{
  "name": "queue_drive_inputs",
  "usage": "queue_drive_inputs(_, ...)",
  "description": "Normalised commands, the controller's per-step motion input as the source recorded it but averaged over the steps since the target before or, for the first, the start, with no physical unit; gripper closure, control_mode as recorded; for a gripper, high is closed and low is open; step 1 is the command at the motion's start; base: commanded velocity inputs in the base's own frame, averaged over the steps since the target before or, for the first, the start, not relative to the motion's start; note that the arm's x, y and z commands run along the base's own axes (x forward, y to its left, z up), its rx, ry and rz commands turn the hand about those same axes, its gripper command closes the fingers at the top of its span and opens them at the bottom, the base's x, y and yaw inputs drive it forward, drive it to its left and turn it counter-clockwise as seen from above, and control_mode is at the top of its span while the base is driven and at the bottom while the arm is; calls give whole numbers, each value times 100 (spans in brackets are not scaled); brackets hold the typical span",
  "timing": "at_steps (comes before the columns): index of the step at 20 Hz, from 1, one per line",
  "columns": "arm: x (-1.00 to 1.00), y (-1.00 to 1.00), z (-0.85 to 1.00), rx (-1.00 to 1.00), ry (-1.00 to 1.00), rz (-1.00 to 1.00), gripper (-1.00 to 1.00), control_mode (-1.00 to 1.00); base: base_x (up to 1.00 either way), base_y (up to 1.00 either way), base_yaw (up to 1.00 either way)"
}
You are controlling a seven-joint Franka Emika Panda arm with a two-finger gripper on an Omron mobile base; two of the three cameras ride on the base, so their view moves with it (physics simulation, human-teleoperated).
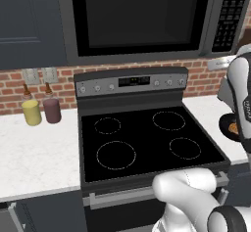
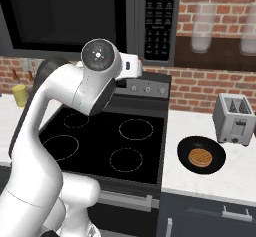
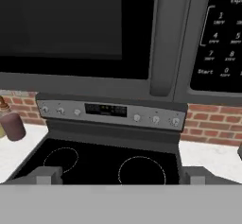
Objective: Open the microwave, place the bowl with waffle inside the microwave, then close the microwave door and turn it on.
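The microwave [image 1: 142,15] [image 2: 65,16] hangs above the stove, and its door [image 3: 71,24] with the black glass window is shut. A vertical grey handle [image 3: 163,43] separates the window from the keypad [image 3: 220,38] [image 2: 159,18]. My gripper [image 3: 122,175] is open and empty, with its fingertips [image 3: 47,173] wide apart, and it faces the microwave's lower edge and handle from a short distance. The black bowl [image 2: 185,153] [image 1: 228,125] sits on the counter right of the stove with the golden waffle [image 2: 200,157] lying in it.
A black glass-top stove [image 1: 147,138] [image 2: 100,141] lies below the microwave. A silver toaster [image 2: 234,118] stands behind the bowl. A yellow bottle [image 1: 32,109] and a dark red one [image 1: 51,107] stand on the left counter. A dark-blue cabinet [image 1: 29,20] adjoins the microwave on the left.
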Motion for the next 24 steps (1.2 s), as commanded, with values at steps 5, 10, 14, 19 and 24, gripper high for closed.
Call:
queue_drive_inputs(5,18,-13,18,0,-5,0,-100,-100,0,0,0)
queue_drive_inputs(10,9,1,0,0,0,0,-100,-100,0,0,0)
queue_drive_inputs(14,41,0,1,0,0,0,-100,-100,0,0,0)
queue_drive_inputs(19,44,0,18,0,3,-3,-100,-100,0,0,0)
queue_drive_inputs(24,47,0,26,0,4,-6,-100,-100,0,0,0)
